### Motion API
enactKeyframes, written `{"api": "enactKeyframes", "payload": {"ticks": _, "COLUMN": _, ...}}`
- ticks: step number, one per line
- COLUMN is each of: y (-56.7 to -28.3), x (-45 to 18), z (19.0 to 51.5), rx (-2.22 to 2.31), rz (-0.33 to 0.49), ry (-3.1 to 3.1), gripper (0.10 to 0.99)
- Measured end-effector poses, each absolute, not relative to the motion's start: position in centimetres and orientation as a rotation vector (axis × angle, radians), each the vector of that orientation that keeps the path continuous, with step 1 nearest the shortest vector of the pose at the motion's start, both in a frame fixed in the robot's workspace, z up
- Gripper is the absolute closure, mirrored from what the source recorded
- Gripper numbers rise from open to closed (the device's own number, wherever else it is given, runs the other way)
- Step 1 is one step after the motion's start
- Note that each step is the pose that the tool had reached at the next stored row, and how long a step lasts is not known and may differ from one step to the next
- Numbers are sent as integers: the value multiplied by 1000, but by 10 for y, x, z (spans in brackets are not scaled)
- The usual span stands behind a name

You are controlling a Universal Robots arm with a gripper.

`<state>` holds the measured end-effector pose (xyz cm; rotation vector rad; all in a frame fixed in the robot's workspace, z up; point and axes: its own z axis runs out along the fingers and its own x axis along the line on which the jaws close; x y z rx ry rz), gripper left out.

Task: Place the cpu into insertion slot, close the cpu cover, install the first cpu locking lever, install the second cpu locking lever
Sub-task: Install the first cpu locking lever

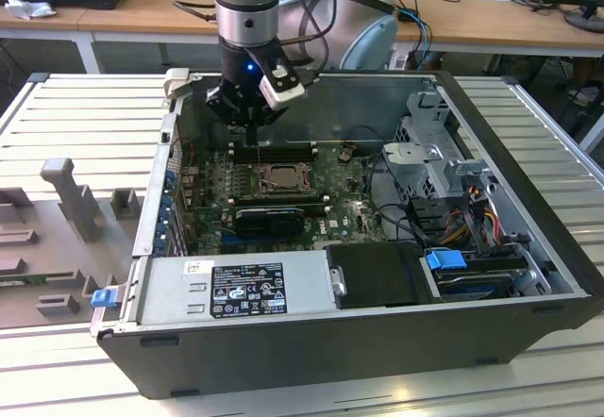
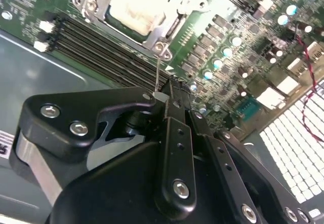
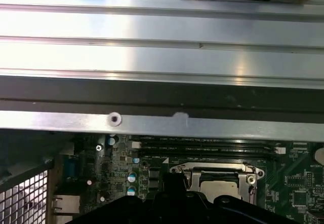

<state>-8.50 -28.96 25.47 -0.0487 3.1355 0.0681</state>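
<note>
The cpu [image 2: 137,3] lies in the insertion slot [image 1: 283,179], its silver-grey top showing through the window of the cpu cover [image 2: 169,22], which is folded down around it. In the first wrist view the cpu [image 3: 220,186] and cpu cover [image 3: 217,170] sit just beyond the black gripper body. A thin wire locking lever [image 2: 158,72] stands up from the socket's corner. My gripper [image 2: 161,98] is shut beside the lever's free end. In the exterior view the gripper [image 1: 255,126] hangs over the far edge of the socket, inside the open computer case.
Long black memory slots [image 2: 101,46] run beside the socket, under the gripper. A black card [image 1: 269,219] lies on the near side of the socket. The case's far wall [image 1: 377,106] is close behind the gripper. Drive cage [image 1: 444,153] and cables fill the exterior view's right.
</note>
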Motion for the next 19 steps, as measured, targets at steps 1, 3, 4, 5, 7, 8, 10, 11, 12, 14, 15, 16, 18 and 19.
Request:
{"api": "enactKeyframes", "payload": {"ticks": 1, "y": -290, "x": -82, "z": 254, "rx": -48, "rz": 68, "ry": 3135, "gripper": 980}}
{"api": "enactKeyframes", "payload": {"ticks": 3, "y": -290, "x": -77, "z": 254, "rx": -49, "rz": 68, "ry": 3135, "gripper": 980}}
{"api": "enactKeyframes", "payload": {"ticks": 4, "y": -290, "x": -75, "z": 254, "rx": -49, "rz": 68, "ry": 3135, "gripper": 980}}
{"api": "enactKeyframes", "payload": {"ticks": 5, "y": -290, "x": -73, "z": 254, "rx": -49, "rz": 68, "ry": 3135, "gripper": 980}}
{"api": "enactKeyframes", "payload": {"ticks": 7, "y": -290, "x": -63, "z": 253, "rx": -49, "rz": 68, "ry": 3135, "gripper": 980}}
{"api": "enactKeyframes", "payload": {"ticks": 8, "y": -290, "x": -60, "z": 253, "rx": -48, "rz": 68, "ry": 3135, "gripper": 980}}
{"api": "enactKeyframes", "payload": {"ticks": 10, "y": -290, "x": -56, "z": 253, "rx": -49, "rz": 69, "ry": 3135, "gripper": 980}}
{"api": "enactKeyframes", "payload": {"ticks": 11, "y": -290, "x": -55, "z": 253, "rx": -49, "rz": 76, "ry": 3135, "gripper": 980}}
{"api": "enactKeyframes", "payload": {"ticks": 12, "y": -290, "x": -53, "z": 253, "rx": -48, "rz": 110, "ry": 3134, "gripper": 980}}
{"api": "enactKeyframes", "payload": {"ticks": 14, "y": -290, "x": -51, "z": 250, "rx": -48, "rz": 154, "ry": 3131, "gripper": 980}}
{"api": "enactKeyframes", "payload": {"ticks": 15, "y": -290, "x": -49, "z": 247, "rx": -48, "rz": 153, "ry": 3132, "gripper": 980}}
{"api": "enactKeyframes", "payload": {"ticks": 16, "y": -290, "x": -47, "z": 243, "rx": -48, "rz": 153, "ry": 3132, "gripper": 980}}
{"api": "enactKeyframes", "payload": {"ticks": 18, "y": -290, "x": -44, "z": 239, "rx": -48, "rz": 153, "ry": 3132, "gripper": 980}}
{"api": "enactKeyframes", "payload": {"ticks": 19, "y": -289, "x": -42, "z": 237, "rx": -48, "rz": 153, "ry": 3132, "gripper": 980}}
